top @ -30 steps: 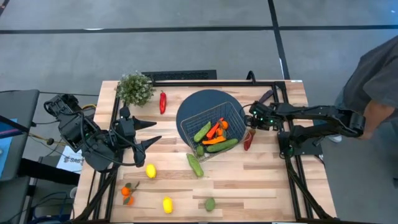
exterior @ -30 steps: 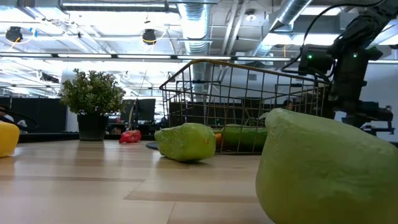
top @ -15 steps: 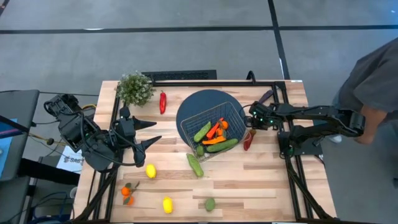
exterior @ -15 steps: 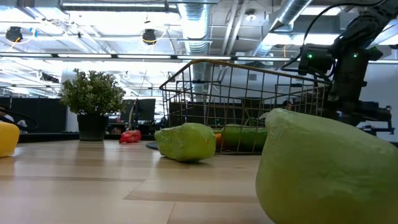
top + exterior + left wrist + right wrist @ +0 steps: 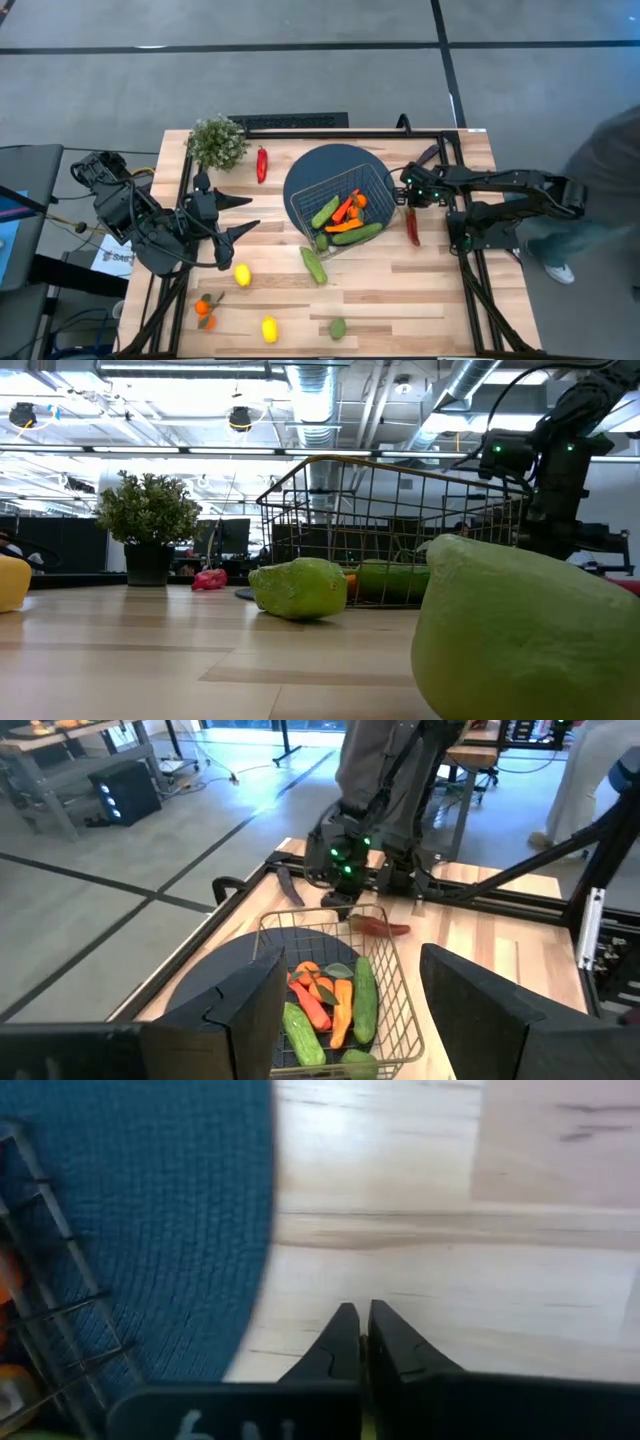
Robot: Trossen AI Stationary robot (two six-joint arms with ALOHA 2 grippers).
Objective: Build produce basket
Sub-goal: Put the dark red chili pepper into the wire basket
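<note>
The wire basket sits on a round blue mat and holds cucumbers, carrots and a red pepper. My right gripper is just right of the basket, shut, with a red pepper's thin stem between its fingertips in the right wrist view. A red pepper lies on the table, its far end under that gripper. My left gripper waits open at the table's left. A cucumber, lemons, a lime and oranges lie loose on the table. My right gripper points down with its shut fingers over the red pepper's far end. The pepper lies flat on the table. The fingers touch its stem.
A potted leafy plant and another red pepper are at the far left. Black frame rails run along the table's sides. In the low view the lime fills the foreground. A person stands beyond the right edge.
My right gripper has shut. The red pepper beside it has swung about: its near end has gone toward the table's right edge, and it now lies straight from far to near. The person at the right has stepped back.
</note>
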